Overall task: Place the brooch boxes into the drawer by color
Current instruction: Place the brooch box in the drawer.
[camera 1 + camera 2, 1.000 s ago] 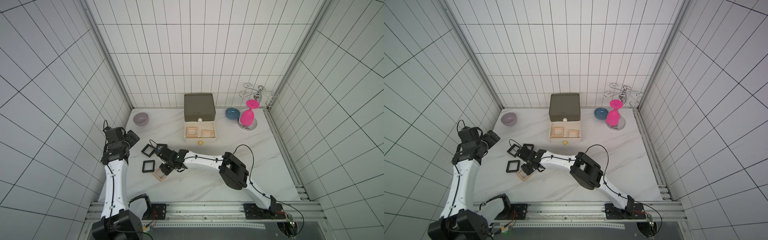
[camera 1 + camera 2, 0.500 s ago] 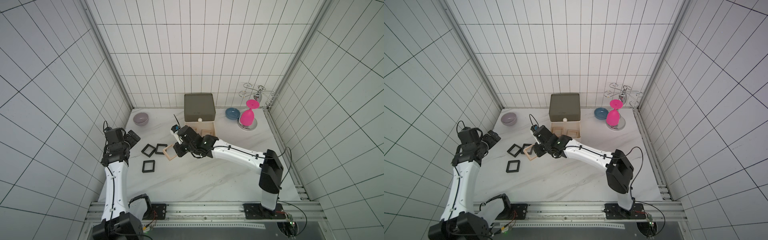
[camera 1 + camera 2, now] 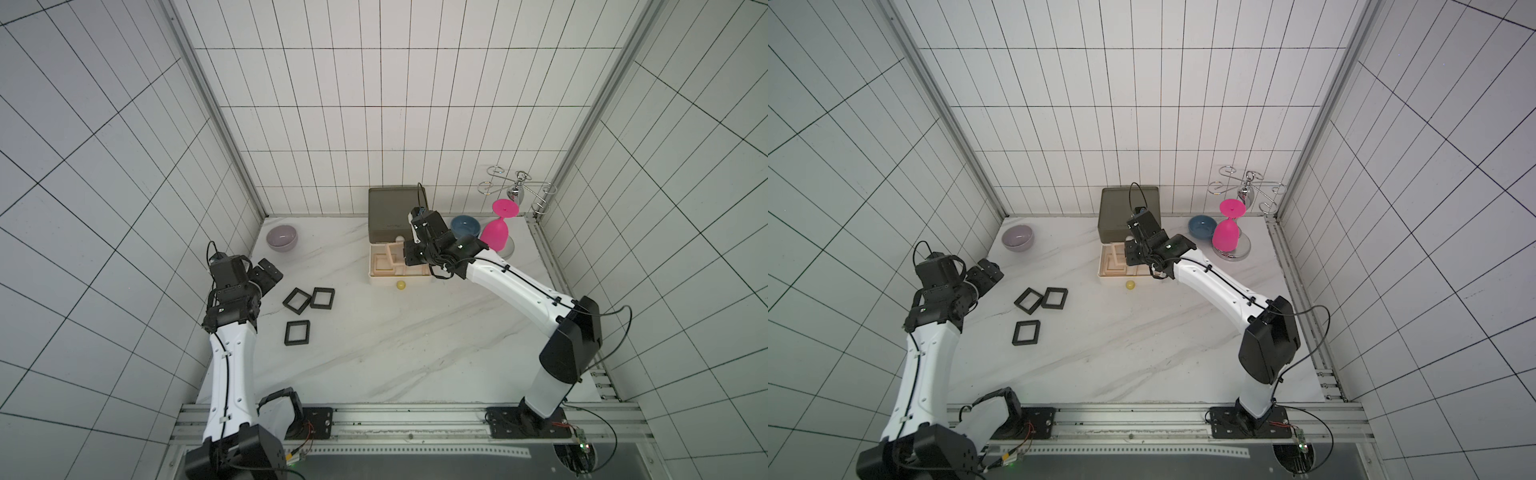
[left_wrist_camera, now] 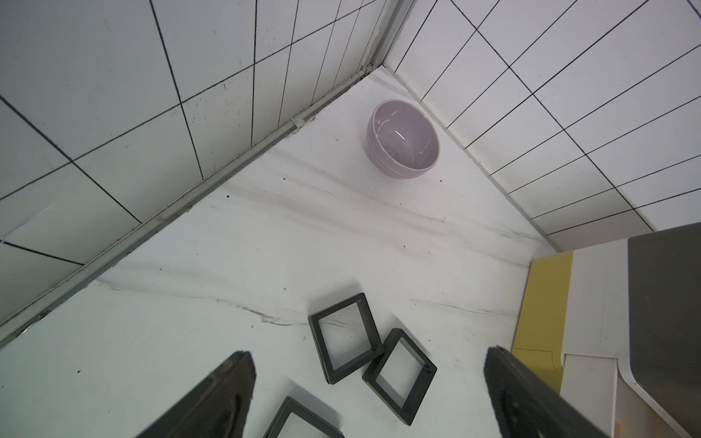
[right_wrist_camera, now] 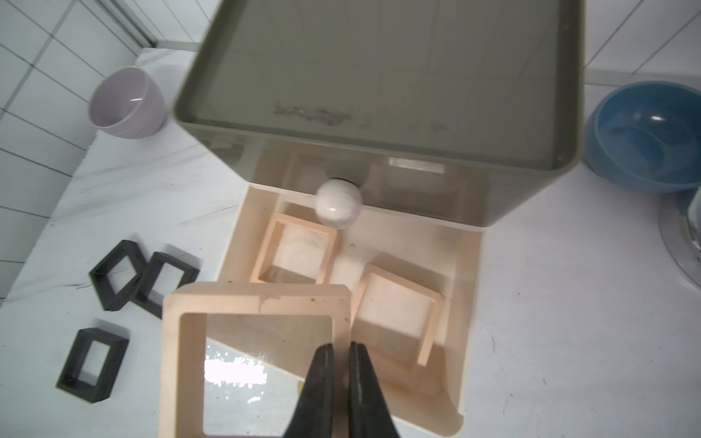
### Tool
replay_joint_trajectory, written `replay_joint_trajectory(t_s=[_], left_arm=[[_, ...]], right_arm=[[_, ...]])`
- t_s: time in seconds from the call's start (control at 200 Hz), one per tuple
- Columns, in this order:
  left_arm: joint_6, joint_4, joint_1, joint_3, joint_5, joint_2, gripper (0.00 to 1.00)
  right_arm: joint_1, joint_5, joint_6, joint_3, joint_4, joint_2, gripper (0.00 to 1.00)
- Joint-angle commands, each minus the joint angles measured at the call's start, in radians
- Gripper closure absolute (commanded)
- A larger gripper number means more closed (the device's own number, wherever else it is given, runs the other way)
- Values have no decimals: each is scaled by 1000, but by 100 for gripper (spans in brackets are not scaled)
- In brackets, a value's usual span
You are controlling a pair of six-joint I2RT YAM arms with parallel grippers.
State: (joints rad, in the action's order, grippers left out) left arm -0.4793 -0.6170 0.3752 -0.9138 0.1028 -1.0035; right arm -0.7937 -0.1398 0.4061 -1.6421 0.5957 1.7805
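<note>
Right gripper point(image 5: 340, 347) with peach box point(image 5: 258, 303): from tabletop point(image 3: 395, 353) to over drawer point(image 5: 461, 322)

Right end effector point(image 5: 340, 347) clamped, arm extended; left end effector point(image 4: 370, 354) spread wide

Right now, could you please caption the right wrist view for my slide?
Right hand holds a peach brooch box over the open drawer tier holding two more.

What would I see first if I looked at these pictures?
The bright pink glass, upside down at the back right corner. Next, the right arm holds a peach brooch box in its shut jaws above the open drawer. Three black brooch boxes lie near the left arm.
</note>
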Motion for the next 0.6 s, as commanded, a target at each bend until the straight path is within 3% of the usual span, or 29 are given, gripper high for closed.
replay_joint_trajectory(t_s=[0.0, 0.595], left_arm=[[2, 23, 2, 10, 16, -3, 2], [6, 27, 3, 9, 32, -15, 2]], right_arm=[[24, -46, 27, -48, 59, 46, 100], [74, -66, 23, -57, 58, 155, 99]])
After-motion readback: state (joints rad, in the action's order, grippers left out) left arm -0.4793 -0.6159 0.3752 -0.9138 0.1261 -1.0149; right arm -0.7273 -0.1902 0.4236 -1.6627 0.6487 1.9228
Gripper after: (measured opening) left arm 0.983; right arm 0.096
